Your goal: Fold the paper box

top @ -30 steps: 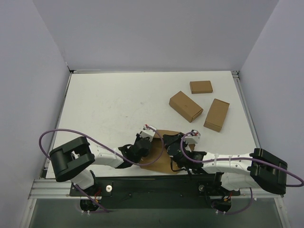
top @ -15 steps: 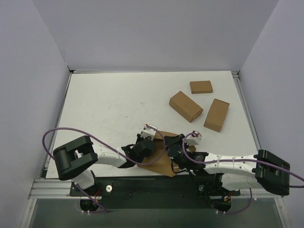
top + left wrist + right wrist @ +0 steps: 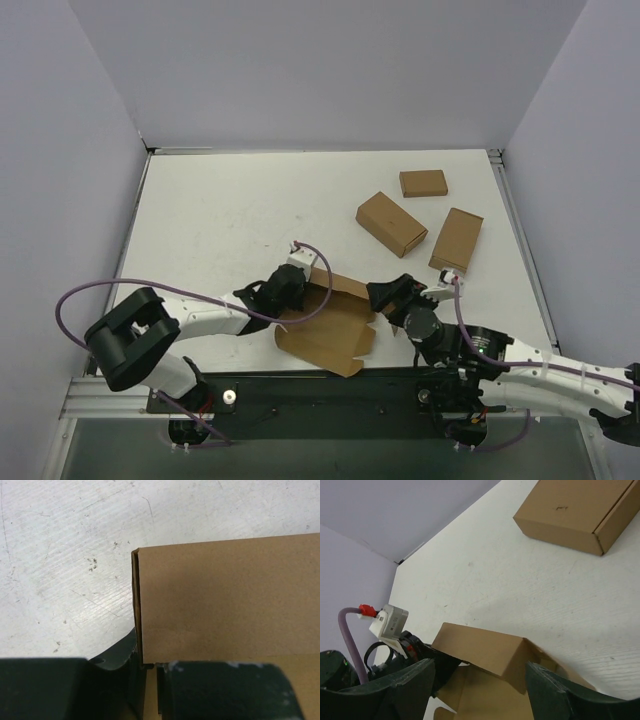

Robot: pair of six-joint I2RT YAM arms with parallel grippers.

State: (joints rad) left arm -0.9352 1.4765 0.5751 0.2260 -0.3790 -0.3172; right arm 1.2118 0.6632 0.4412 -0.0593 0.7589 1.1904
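The paper box (image 3: pixel 335 335) is a brown cardboard blank lying partly spread near the table's front edge, with one wall (image 3: pixel 480 650) standing up along its far side. My left gripper (image 3: pixel 293 292) is at the box's left end. In the left wrist view its jaws (image 3: pixel 150 690) are shut on the doubled edge of that raised wall (image 3: pixel 225 600). My right gripper (image 3: pixel 393 289) hangs just right of the box, apart from it. Its two fingers (image 3: pixel 395 690) stand wide open with nothing between them, and the box shows beyond the gap.
Three small ready-made brown boxes lie at the back right: one (image 3: pixel 391 223) nearest the middle, one (image 3: pixel 423 183) behind it, one (image 3: pixel 456 241) to the right. The nearest shows in the right wrist view (image 3: pixel 580 515). Purple cables loop off both arms. Walls enclose the table.
My right gripper has opened, let go of the box and drawn back to the right. The left gripper has stayed almost in place with the box wall, and the blank now lies more spread out.
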